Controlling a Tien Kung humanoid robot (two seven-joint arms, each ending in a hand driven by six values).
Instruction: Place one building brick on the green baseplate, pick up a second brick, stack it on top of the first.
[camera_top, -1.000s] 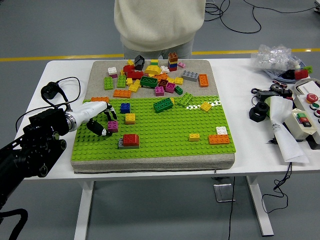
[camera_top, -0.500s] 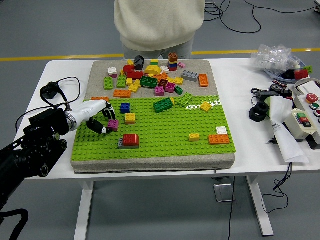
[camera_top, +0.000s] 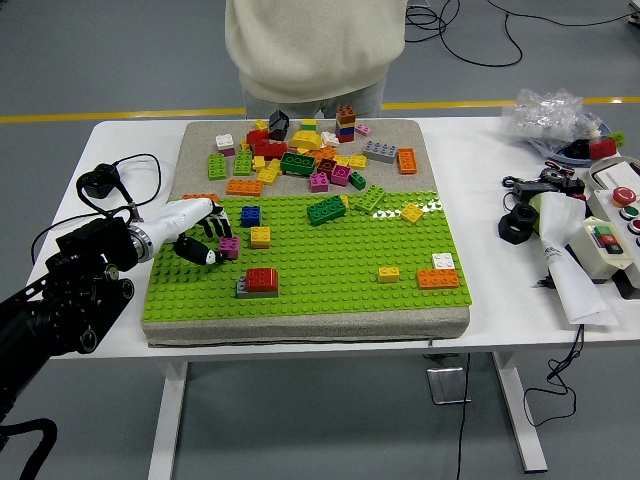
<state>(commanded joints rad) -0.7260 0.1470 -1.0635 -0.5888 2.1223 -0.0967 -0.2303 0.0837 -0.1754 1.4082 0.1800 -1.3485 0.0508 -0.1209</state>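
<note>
The green baseplate (camera_top: 330, 260) lies on a grey pad in the middle of the table. A red brick (camera_top: 262, 279) sits stacked on a grey brick near the plate's front left. My left hand (camera_top: 212, 240) hovers over the plate's left edge. Its fingers are loosely curled and hold a small magenta brick (camera_top: 230, 246) between the thumb and fingertips. A blue brick (camera_top: 250, 215) and a yellow brick (camera_top: 260, 236) stand just right of the hand. My right arm is out of view.
A pile of several loose bricks (camera_top: 300, 155) covers the pad's far part. An orange brick (camera_top: 438, 279), a yellow brick (camera_top: 389, 273) and a green brick (camera_top: 326, 209) stand on the plate. A person (camera_top: 315, 50) stands at the far side. A control box (camera_top: 612, 235) and black parts (camera_top: 520, 225) lie at the right.
My left hand has drawn its fingers in and shifted slightly up, away from the front edge. The magenta brick has nudged a little away from me.
</note>
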